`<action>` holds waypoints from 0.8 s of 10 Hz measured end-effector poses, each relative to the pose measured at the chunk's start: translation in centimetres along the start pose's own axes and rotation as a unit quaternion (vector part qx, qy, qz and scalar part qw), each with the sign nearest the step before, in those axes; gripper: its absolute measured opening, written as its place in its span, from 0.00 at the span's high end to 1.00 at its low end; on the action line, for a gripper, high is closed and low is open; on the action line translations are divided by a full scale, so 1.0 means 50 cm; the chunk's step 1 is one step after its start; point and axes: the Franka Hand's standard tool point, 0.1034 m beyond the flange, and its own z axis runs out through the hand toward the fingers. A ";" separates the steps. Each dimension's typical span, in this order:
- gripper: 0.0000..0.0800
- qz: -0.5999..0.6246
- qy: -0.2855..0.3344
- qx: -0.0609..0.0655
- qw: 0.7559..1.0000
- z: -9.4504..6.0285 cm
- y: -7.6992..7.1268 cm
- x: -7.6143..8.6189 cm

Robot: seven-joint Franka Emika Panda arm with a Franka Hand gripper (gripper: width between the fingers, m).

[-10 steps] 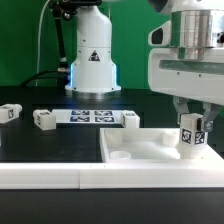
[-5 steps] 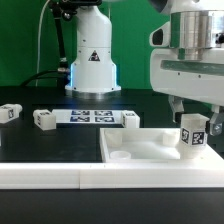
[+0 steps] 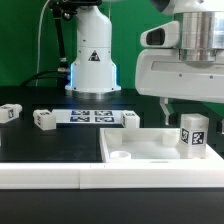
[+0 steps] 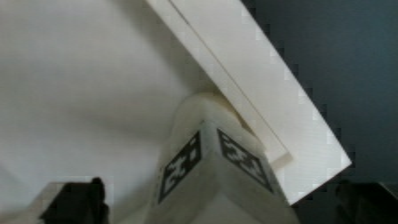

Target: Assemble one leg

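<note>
One leg (image 3: 193, 133), a small white block with black-and-white tags, stands upright in the near right corner of the large white square panel (image 3: 135, 148). My gripper (image 3: 190, 108) hangs just above it, open, with its dark fingers apart from the leg on either side. In the wrist view the leg (image 4: 222, 165) rises between the two fingertips (image 4: 75, 200) with a gap on each side, and my gripper (image 4: 222, 208) holds nothing. The panel (image 4: 89, 90) fills the background there.
Other alike legs lie on the black table: one (image 3: 42, 119) and one (image 3: 130, 120) at the ends of the marker board (image 3: 88, 116), and one (image 3: 8, 112) at the exterior view's far left. The robot base (image 3: 92, 60) stands behind.
My gripper has let go of the leg. The leg stays standing in the panel's corner.
</note>
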 end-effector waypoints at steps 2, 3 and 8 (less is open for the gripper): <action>0.19 -0.107 -0.003 -0.005 0.994 0.007 0.006 0.001; 0.19 -0.150 -0.004 -0.005 0.989 0.007 0.005 -0.001; 0.19 -0.333 -0.021 -0.021 0.943 0.002 0.011 0.009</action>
